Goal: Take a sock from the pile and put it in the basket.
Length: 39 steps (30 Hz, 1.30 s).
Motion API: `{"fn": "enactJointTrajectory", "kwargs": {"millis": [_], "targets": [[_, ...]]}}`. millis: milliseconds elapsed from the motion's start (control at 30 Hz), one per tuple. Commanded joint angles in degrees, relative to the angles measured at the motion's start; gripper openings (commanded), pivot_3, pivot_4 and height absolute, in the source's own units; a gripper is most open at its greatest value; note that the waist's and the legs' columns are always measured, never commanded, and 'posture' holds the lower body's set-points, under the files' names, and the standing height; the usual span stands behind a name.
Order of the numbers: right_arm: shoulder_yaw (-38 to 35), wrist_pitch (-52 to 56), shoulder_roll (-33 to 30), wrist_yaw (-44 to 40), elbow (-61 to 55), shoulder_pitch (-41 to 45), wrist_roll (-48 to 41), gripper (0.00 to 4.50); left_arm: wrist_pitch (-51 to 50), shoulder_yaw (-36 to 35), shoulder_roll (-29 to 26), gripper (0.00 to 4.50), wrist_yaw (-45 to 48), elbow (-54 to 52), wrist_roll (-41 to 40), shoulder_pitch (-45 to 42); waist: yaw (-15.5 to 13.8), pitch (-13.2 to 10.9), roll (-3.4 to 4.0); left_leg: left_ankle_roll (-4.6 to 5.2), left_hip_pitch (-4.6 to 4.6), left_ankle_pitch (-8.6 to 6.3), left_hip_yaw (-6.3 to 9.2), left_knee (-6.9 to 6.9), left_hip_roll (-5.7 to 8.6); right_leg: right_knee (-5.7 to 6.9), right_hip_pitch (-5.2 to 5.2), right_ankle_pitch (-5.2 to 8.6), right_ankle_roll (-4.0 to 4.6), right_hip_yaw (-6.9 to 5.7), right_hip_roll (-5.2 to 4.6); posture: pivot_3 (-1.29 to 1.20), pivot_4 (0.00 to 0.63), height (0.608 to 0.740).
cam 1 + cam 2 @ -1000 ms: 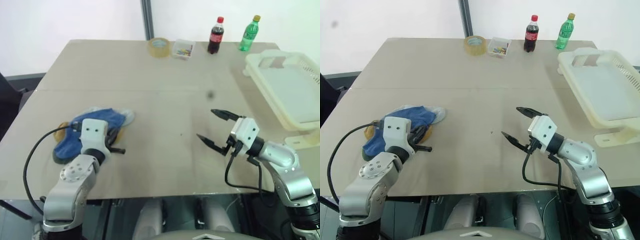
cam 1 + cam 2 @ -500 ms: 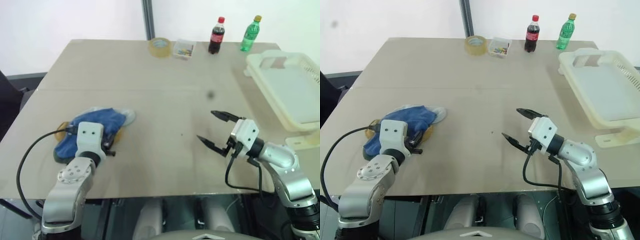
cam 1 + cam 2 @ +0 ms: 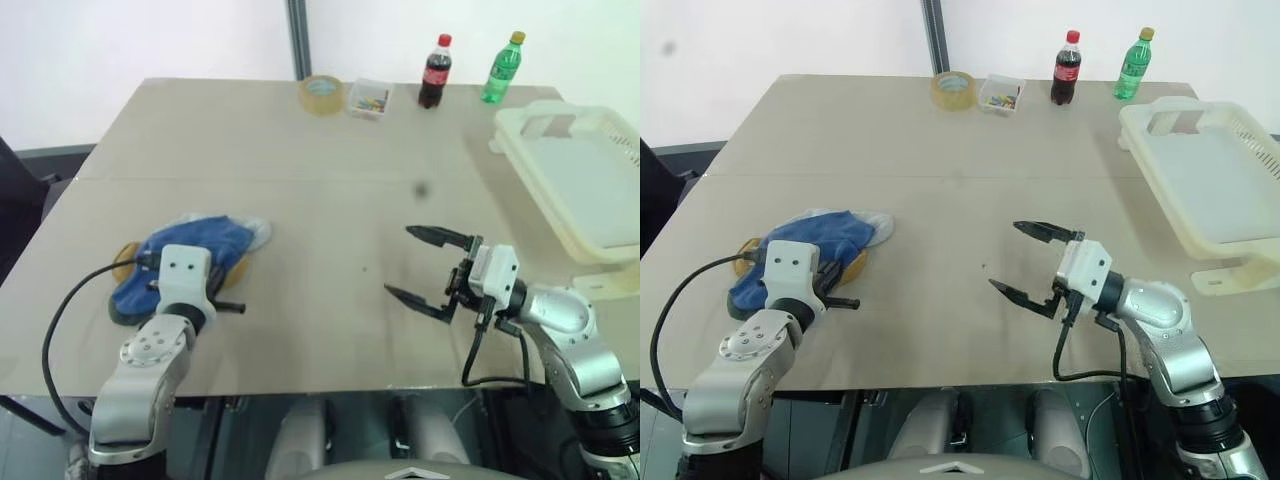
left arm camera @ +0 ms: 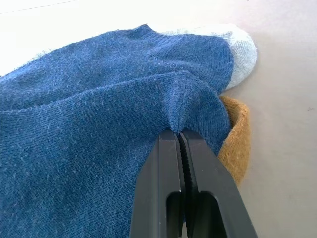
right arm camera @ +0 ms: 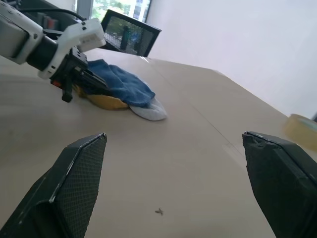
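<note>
Left gripper point(image 4: 179, 136): black fingers pressed together, clamped on a raised fold of the blue knitted sock point(image 4: 99, 124) at the pile's near-right edge.
Pile point(image 3: 185, 262): small heap of loose socks on the tan tabletop point(image 3: 330, 190), robot's left side, near front edge. Blue sock lay on top; light grey toe point(image 3: 256, 232) poked out twd the table centre; mustard yellow sock point(image 4: 237, 144) sat just beside & under the blue one, rt by the fingertips.
Right gripper point(image 3: 1025, 262): fingers spread wide apart, nothing betw. them; hovered over bare table right of centre, pointing across twd the pile, well apart from it.
Basket point(image 3: 575, 180): large cream-white rectangular plastic basket w/ slotted sides & handle cut-out, at table's far-right edge, tilted, well apart from the pile. Inside looked bare.
Back edge: roll of clear tape point(image 3: 321, 94), small clear plastic box w/ coloured bits point(image 3: 368, 99), dark cola bottle w/ red cap point(image 3: 433, 72), green bottle w/ yellow cap point(image 3: 501, 67), all in a row, upright.
Sock status: gripped but lay on the pile, not in basket.
</note>
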<state>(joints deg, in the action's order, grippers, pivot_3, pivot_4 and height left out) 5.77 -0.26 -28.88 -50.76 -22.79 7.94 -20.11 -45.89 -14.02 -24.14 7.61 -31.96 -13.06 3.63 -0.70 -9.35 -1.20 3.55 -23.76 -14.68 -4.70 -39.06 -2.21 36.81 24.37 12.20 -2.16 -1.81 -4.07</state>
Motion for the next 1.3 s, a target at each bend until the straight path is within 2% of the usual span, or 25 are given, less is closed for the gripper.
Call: {"fn": "enactJointTrajectory", "kwargs": {"millis": [33,333,800,1100,1300], "targets": [[-0.4,0.1,-0.3,-2.5,-1.4,1.4,-3.7,4.5,1.2,-0.7,0.2,0.03,0.6,-0.3,0.3,-0.2,0.0,0.0,0.0,0.0,0.0,0.0,0.0,0.0,0.0,0.0,0.0,0.0,0.0,0.0,0.0,0.0,0.15,0.74],[0.4,4.2,-0.4,-5.3,-2.7,4.6,-8.2,4.5,0.6,-0.4,0.8,0.03,0.7,-1.2,0.2,-0.4,-0.1,0.0,0.0,0.0,-0.02,0.0,0.03,0.0,0.0,0.0,0.0,0.0,0.01,-0.03,-0.05,0.0,0.15,0.74],[1.0,6.6,0.2,-5.5,-2.8,6.4,-9.3,4.5,0.6,-0.2,1.0,0.03,1.4,-0.7,0.1,-1.5,-0.1,0.0,0.0,0.0,-0.03,-0.01,0.05,0.0,0.0,-0.01,0.0,0.0,0.02,-0.05,-0.08,0.0,0.15,0.74],[3.2,4.1,1.7,-7.7,-1.2,7.2,-8.0,4.5,0.6,0.3,0.6,0.03,2.1,0.4,0.3,-3.0,-0.1,0.0,0.01,0.0,-0.03,-0.01,0.05,0.0,0.0,-0.01,0.0,-0.01,0.02,-0.05,-0.08,0.0,0.15,0.74],[4.2,6.9,3.9,-4.7,0.9,9.7,-6.6,4.5,1.1,0.4,0.2,0.03,2.5,1.3,0.8,-4.0,0.0,0.0,0.01,0.0,-0.04,-0.01,0.05,0.0,0.0,-0.02,0.0,-0.01,0.02,-0.06,-0.08,0.0,0.15,0.74]]}}
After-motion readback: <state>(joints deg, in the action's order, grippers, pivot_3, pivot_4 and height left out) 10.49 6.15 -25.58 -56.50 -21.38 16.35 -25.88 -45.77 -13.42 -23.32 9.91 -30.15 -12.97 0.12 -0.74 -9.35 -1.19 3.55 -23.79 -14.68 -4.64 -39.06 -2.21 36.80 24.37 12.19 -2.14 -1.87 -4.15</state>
